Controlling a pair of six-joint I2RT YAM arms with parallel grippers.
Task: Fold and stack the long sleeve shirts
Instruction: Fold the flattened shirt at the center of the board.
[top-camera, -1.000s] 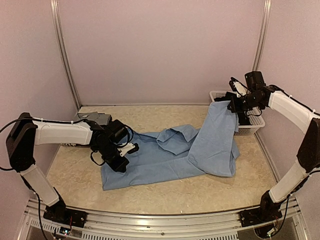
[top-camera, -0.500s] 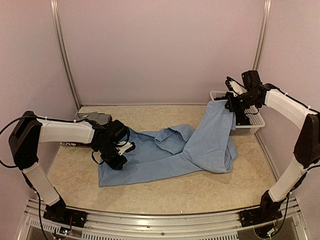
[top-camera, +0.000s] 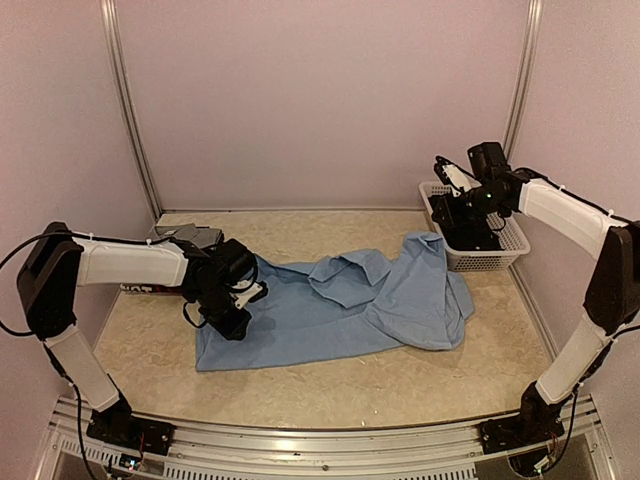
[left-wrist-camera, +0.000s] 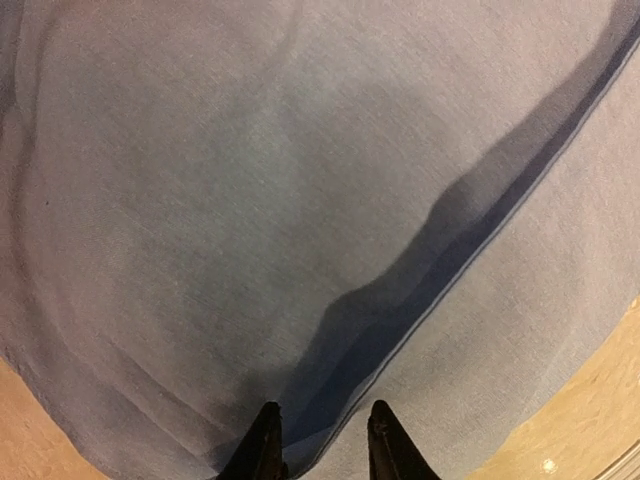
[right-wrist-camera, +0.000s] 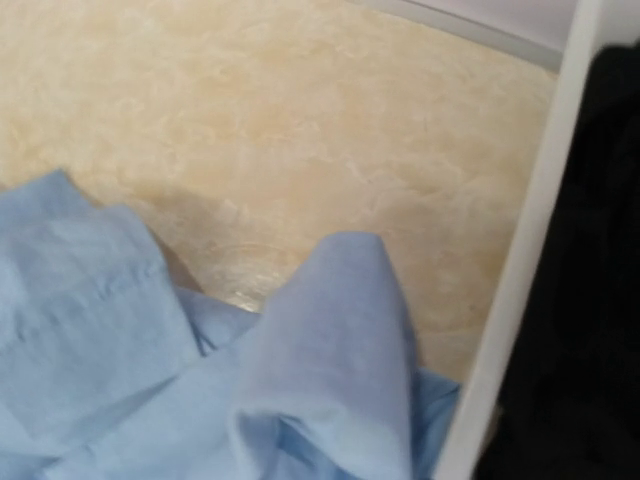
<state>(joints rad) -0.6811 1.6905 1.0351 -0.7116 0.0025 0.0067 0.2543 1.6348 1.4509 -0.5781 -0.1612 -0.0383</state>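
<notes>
The light blue shirt (top-camera: 330, 320) lies spread across the table (top-camera: 400, 385), with 1 corner rising in a peak just beside the white basket (top-camera: 507, 253). The top view places the left gripper (top-camera: 233, 322) on the shirt's left edge. Only its wrist view shows the 2 fingertips (left-wrist-camera: 262, 445) a narrow gap apart, a fold line running into that gap. The right gripper (top-camera: 447, 192) hangs over the basket, apart from the shirt. Its wrist view shows cloth and basket rim but no fingers, so I cannot tell how its jaws stand.
</notes>
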